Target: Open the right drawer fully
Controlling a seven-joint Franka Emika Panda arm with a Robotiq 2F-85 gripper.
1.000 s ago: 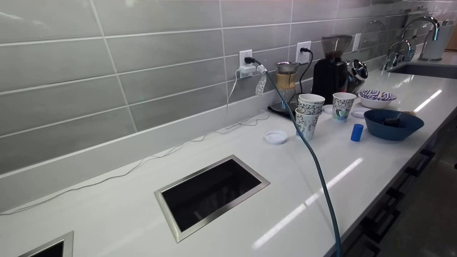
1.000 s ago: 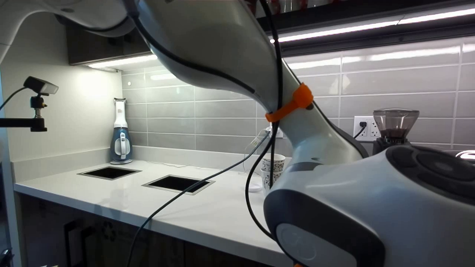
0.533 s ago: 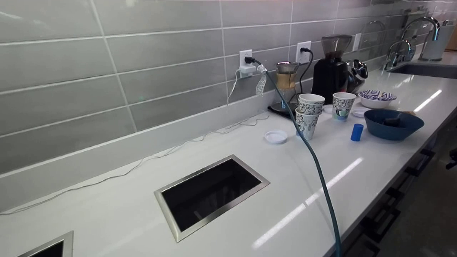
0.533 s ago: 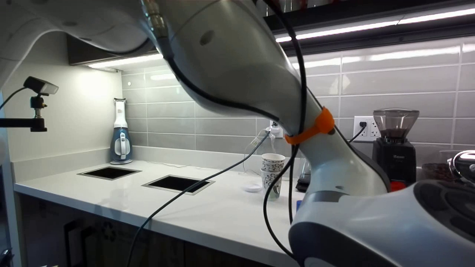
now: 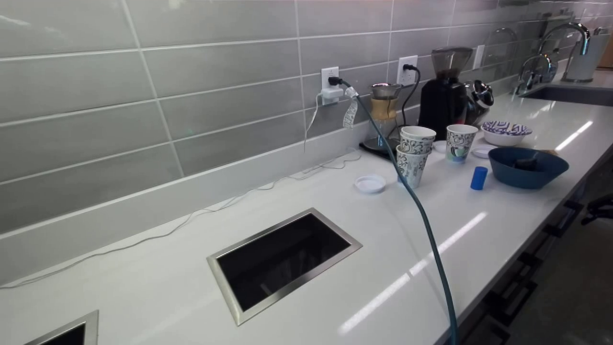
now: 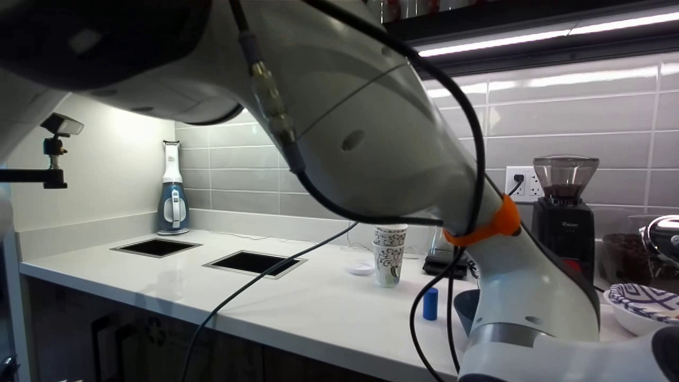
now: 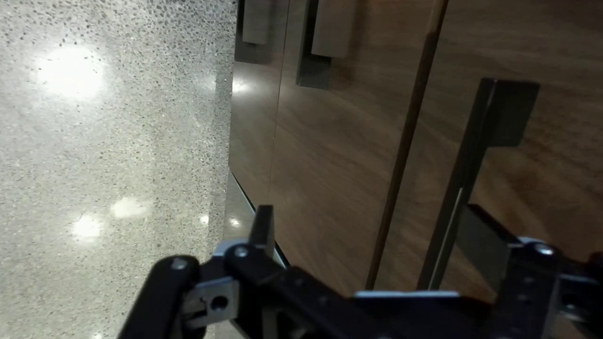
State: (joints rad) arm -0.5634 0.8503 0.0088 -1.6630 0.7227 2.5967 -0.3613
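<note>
In the wrist view, brown wood-look cabinet fronts (image 7: 339,188) carry dark bar handles. No pale blue-grey drawer front or open drawer interior shows, and I cannot tell which front is the right drawer. My gripper (image 7: 370,219) is open, its fingers wide apart and facing the fronts. The nearest bar handle (image 7: 459,188) appears between the fingers, close to the right-hand finger; I cannot tell whether they touch. In an exterior view a dark part of the gripper (image 5: 599,209) shows at the right edge, beside the counter-front handles (image 5: 564,219).
The white counter (image 6: 318,313) holds a blue cylinder (image 5: 479,178), a dark blue bowl (image 5: 527,175), stacked paper cups (image 5: 413,163) and a metal-rimmed cut-out (image 5: 230,299). A dark cable (image 5: 431,235) hangs over the counter's front edge. Speckled floor (image 7: 118,165) lies beside the cabinets.
The arm has moved down and to the right in an exterior view, uncovering the blue cylinder and the coffee grinder. The gripper's dark part has come further in from the right edge in an exterior view.
</note>
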